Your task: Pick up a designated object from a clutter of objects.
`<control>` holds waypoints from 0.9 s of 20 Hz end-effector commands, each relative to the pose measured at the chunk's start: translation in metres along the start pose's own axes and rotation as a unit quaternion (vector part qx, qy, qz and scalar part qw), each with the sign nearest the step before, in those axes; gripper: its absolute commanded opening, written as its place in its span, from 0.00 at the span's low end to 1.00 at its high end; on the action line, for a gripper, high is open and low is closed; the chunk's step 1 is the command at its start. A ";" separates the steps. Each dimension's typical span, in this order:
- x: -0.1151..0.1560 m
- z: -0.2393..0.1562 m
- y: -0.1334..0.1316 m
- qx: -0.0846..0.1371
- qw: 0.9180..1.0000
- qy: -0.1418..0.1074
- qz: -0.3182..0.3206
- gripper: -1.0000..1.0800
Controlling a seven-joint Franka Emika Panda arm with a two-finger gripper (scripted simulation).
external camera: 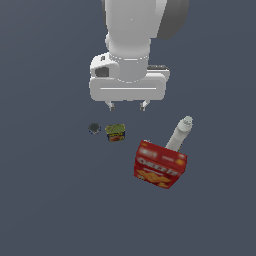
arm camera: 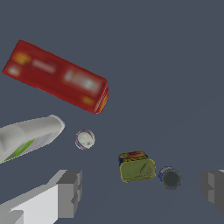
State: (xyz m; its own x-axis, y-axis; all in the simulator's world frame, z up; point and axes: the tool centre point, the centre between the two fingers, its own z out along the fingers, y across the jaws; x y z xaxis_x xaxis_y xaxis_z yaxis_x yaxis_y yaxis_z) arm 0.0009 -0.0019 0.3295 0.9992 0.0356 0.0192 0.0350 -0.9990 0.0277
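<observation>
Five objects on the dark floor: small can (external camera: 115, 132), tiny dark round object (external camera: 94, 128) just beside it, small whitish ball, red cracker box (external camera: 160, 165) and white-grey bottle (external camera: 180, 132) toward the exterior view's right. Nothing picked up yet. Gripper (external camera: 127, 105) high above the clutter, fingers spread wide, holding nothing. Can lying free on the floor, below the gripper and slightly toward the exterior view's left; in the wrist view, can (arm camera: 136, 166) between the two fingertips (arm camera: 70, 192), apart from both. Left to do, judging from this: descend, close on the can, lift. Early stage only.
</observation>
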 end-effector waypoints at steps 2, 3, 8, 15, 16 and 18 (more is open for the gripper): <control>0.000 0.000 0.000 0.000 1.000 0.000 0.000 0.96; 0.000 -0.002 0.001 0.000 1.000 0.001 0.001 0.96; 0.003 -0.017 0.010 -0.001 1.000 0.008 0.015 0.96; 0.004 -0.019 0.012 -0.001 1.000 0.010 0.019 0.96; 0.004 -0.018 0.013 -0.001 1.000 0.010 0.021 0.96; 0.003 -0.016 0.013 -0.001 1.000 0.010 0.027 0.96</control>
State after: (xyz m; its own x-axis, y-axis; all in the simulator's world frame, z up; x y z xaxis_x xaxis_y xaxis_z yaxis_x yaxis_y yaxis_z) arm 0.0046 -0.0140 0.3474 0.9991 -0.0101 0.0401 -0.0112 -0.9995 0.0286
